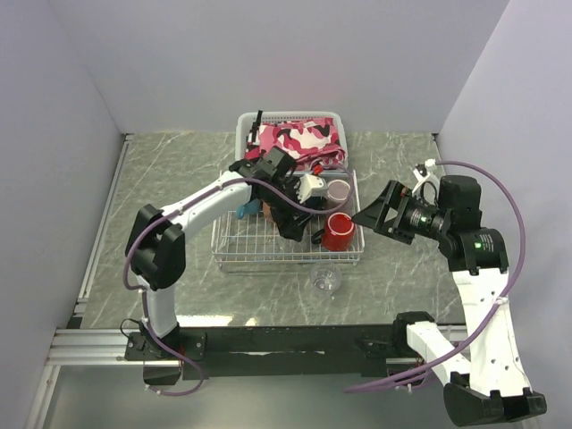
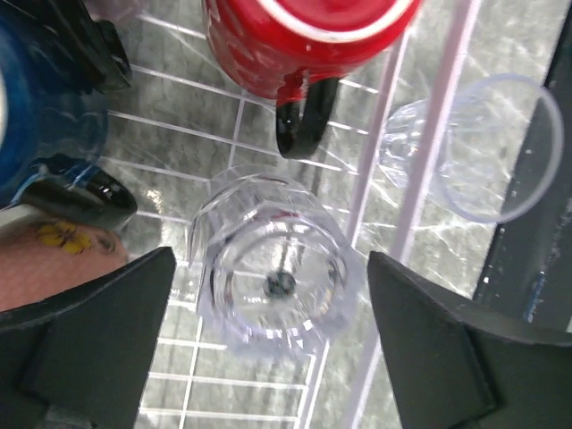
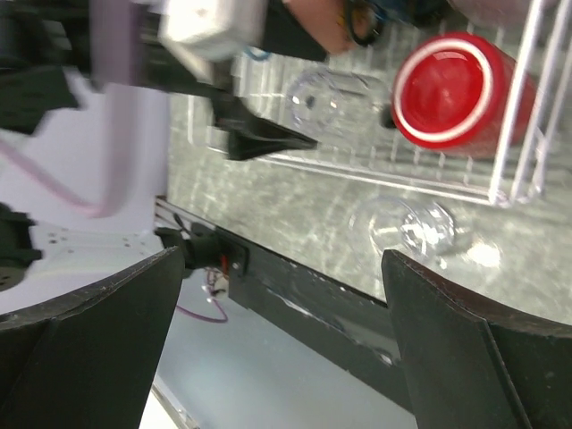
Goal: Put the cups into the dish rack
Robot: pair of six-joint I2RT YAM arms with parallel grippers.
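Observation:
The white wire dish rack (image 1: 234,253) holds a red mug (image 1: 338,231), a mauve-pink mug (image 1: 339,190) and a teal mug (image 1: 244,212). My left gripper (image 1: 290,223) is open over the rack. In the left wrist view it (image 2: 271,265) straddles an upside-down clear glass (image 2: 273,281) on the rack's wires without touching it. A navy mug (image 2: 36,98), a terracotta mug (image 2: 54,259) and the red mug (image 2: 295,36) stand nearby. A second clear glass (image 1: 326,281) lies on the table outside the rack's front edge. My right gripper (image 1: 366,217) is open and empty, right of the rack.
A white slotted basket (image 1: 246,125) with pink camouflage cloth stands behind the rack. The right wrist view shows the rack's side wires (image 3: 527,134), the loose glass (image 3: 411,223) and the black near table edge (image 3: 340,304). Grey walls enclose the table.

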